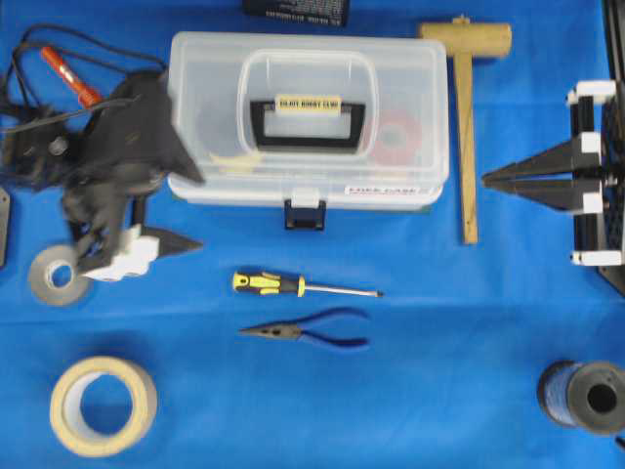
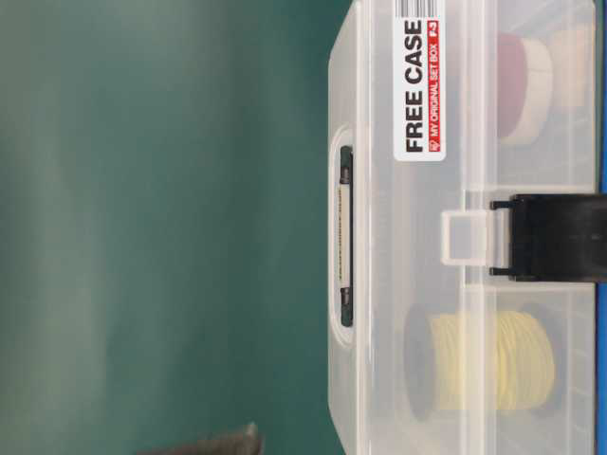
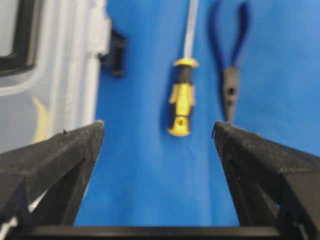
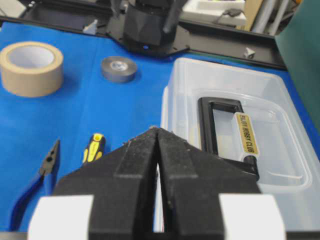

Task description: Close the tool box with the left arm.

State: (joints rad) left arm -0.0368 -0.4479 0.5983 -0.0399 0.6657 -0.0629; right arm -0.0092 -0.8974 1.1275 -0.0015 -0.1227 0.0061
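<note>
Two black tapered fingers (image 3: pixel 60 160) of the left claw (image 3: pixel 157 131) are filling the bottom of the left wrist view, spread wide apart and holding nothing, with bare blue tabletop (image 3: pixel 145 190) between them. Beyond the tips, a screwdriver with a yellow and black handle (image 3: pixel 182 102) and a pair of blue-handled pliers (image 3: pixel 230 65) are lying side by side on the cloth, and the front edge of the large clear plastic tool box (image 3: pixel 55 75) is showing beside the left finger.

Seen from overhead, the tool box (image 1: pixel 308 117) is sitting at the far middle of the tabletop with its lid lying down flat, its black handle with the pale label (image 1: pixel 308 107) on top and its dark blue latch (image 1: pixel 305 213) hanging at the front edge. The left claw (image 1: pixel 181 244) is hovering just off the front left corner of the tool box, not touching it, above a small grey tape roll (image 1: pixel 57 277). The screwdriver (image 1: pixel 293 285) and the pliers (image 1: pixel 308 332) are lying in front of the tool box. A wide beige tape roll (image 1: pixel 103 405) is lying further in front, to the left. A wooden mallet (image 1: pixel 467 107) is lying just to the right of the tool box. The right claw (image 1: pixel 488 178) is waiting well to the right of the tool box, beyond the mallet, its fingers (image 4: pixel 135 170) pressed together and empty.
</note>
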